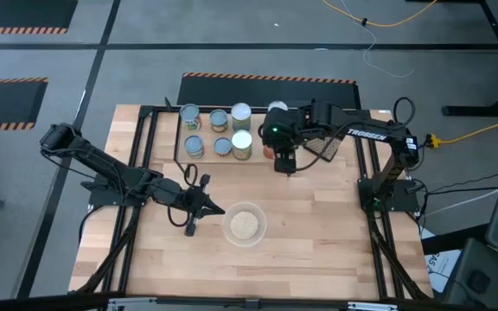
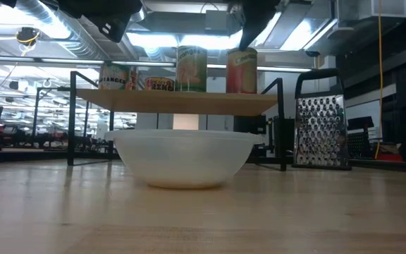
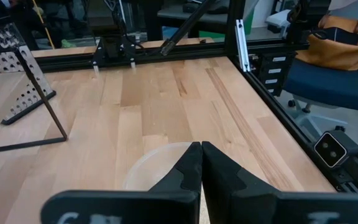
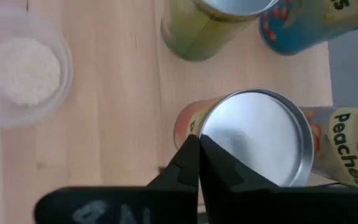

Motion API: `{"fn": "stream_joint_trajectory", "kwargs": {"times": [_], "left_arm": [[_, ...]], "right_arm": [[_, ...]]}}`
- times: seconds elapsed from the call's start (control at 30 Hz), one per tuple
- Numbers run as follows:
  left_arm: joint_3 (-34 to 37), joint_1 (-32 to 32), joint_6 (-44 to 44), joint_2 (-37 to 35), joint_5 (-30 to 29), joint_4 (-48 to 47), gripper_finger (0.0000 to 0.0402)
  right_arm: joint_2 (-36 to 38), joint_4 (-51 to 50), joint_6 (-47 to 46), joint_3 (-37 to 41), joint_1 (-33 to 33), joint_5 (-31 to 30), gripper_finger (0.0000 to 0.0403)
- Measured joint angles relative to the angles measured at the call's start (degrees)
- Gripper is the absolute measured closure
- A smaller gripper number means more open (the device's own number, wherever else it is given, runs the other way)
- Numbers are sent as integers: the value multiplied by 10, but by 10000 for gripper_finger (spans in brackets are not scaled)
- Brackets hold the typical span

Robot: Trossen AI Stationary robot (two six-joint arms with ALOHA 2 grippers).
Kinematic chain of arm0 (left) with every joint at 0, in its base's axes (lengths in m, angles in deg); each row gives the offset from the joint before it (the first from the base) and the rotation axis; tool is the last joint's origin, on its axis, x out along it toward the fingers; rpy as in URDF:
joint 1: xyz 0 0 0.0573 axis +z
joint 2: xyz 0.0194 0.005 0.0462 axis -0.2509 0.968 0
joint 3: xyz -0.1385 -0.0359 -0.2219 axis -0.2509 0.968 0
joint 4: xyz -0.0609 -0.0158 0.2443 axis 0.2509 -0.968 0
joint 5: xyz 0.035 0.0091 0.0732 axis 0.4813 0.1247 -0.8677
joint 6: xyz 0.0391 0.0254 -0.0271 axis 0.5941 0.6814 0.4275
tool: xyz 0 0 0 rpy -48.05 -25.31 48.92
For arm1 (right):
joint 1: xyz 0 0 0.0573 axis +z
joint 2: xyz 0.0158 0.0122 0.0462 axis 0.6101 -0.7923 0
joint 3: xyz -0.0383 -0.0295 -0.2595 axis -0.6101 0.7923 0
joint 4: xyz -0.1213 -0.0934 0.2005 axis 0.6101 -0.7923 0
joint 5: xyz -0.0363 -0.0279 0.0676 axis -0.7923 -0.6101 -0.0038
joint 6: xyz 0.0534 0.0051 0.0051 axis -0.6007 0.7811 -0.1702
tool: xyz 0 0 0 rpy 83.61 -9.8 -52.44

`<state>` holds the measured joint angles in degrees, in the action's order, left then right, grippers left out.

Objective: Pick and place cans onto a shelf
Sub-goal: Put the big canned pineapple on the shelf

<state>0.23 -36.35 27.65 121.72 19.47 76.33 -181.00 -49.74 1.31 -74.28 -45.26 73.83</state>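
Now your right pincer (image 1: 284, 166) hangs over the right end of the shelf (image 2: 175, 103), at the far middle of the counter (image 1: 318, 225). From the right wrist view its fingers (image 4: 188, 165) are pressed together and grip nothing; their tips sit at the rim of a can (image 4: 253, 140) with a plain silver top and a peach label, which stands right below the camera. Three more cans show past it there: another peach can, and one green-sided (image 4: 210, 28) and one blue with orange fruit (image 4: 303, 25), both standing apart from the first peach can. From above you can count seven can tops on the shelf in two rows: four in the back row (image 1: 218, 117) and three in front (image 1: 222, 146), the right-hand ones with white tops (image 1: 241, 141). Any cans under the right arm are hidden, so you cannot tell the full count. From the low view the cans stand upright on the board, with the tall peach-labelled one (image 2: 242, 70) at the right end and another tall one (image 2: 192, 68) beside it. A box grater (image 2: 321, 132) stands on the counter just right of the shelf. Your left pincer (image 1: 192, 226) waits well above the near left part of the counter, fingers (image 3: 191, 171) shut together on nothing, just left of the glass bowl (image 1: 245, 224) of pale grains, which sits in front of the shelf and well apart from it.
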Motion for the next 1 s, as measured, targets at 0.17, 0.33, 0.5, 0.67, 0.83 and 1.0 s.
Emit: {"fn": "stream_joint_trajectory", "kwargs": {"times": [0.17,0.33,0.5,0.67,0.83,1.0], "left_arm": [[0,0,0,0,0,0,401],[0,0,0,0,0,0,401],[0,0,0,0,0,0,401],[0,0,0,0,0,0,401],[0,0,0,0,0,0,401],[0,0,0,0,0,0,401]], "right_arm": [[0,8,-57,0,-2,1,397],[0,11,-77,0,-5,1,394],[0,13,-76,0,-5,1,394],[0,13,-77,0,-5,1,378],[0,15,-76,0,-5,1,343],[-1,19,-76,0,-5,1,332]]}}
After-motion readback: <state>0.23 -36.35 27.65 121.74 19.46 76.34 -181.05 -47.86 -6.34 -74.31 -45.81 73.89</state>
